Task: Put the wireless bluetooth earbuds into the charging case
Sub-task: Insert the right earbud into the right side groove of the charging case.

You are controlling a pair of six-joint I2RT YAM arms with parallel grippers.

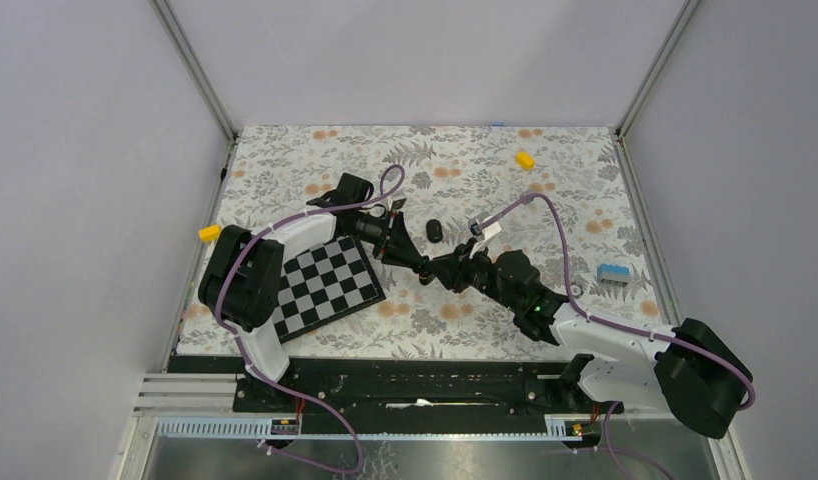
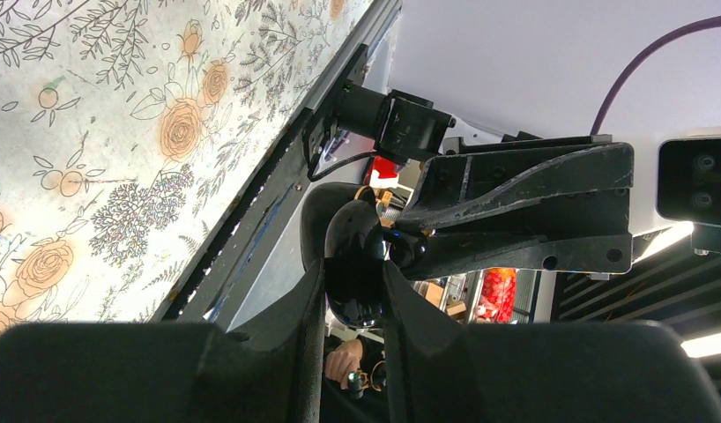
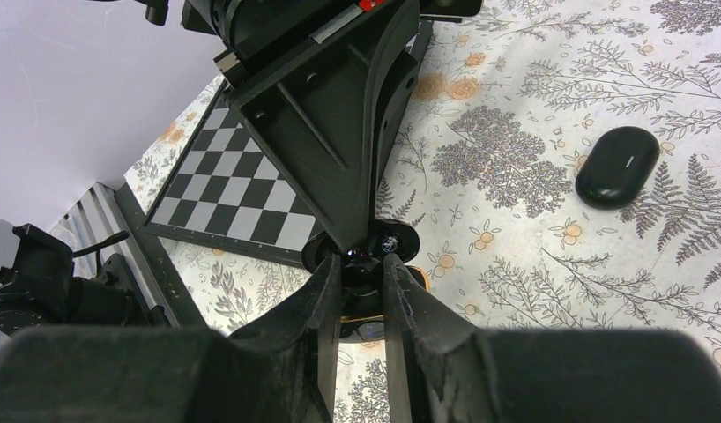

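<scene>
The flower-printed bench (image 1: 485,160) carries both arms, which reach in and meet tip to tip just right of the checkerboard (image 1: 325,285).

The left hand (image 2: 353,264) is clamped on a glossy black rounded body, which I take for the charging case (image 2: 353,284); it sits deep between the fingers. The right hand (image 3: 361,264) is nearly closed at its tips on something tiny and dark, probably an earbud (image 2: 398,249), pressed against the case at the left hand's fingertips. I cannot find a second bud.

Beyond the right hand, off to its right, a black oval pod (image 3: 617,166) lies alone on the bench; what it is I cannot tell.

**Risks**
- Both hands appear raised off the bench, so a bud pushed in crooked could pop from the fingertips and roll away among the dark print.
- The case is smooth and gripped only by its sides, so a sideways push from the right hand could twist it in the grip.

**What each view adds**
- The overhead view shows only a dark knot at the contact.
- The left wrist view alone shows case and bud touching, with a blue glint there.
- The right wrist view alone shows the pod clearly. It also shows an orange patch under the right hand's fingers, which could be the case interior or the flower print.
</scene>
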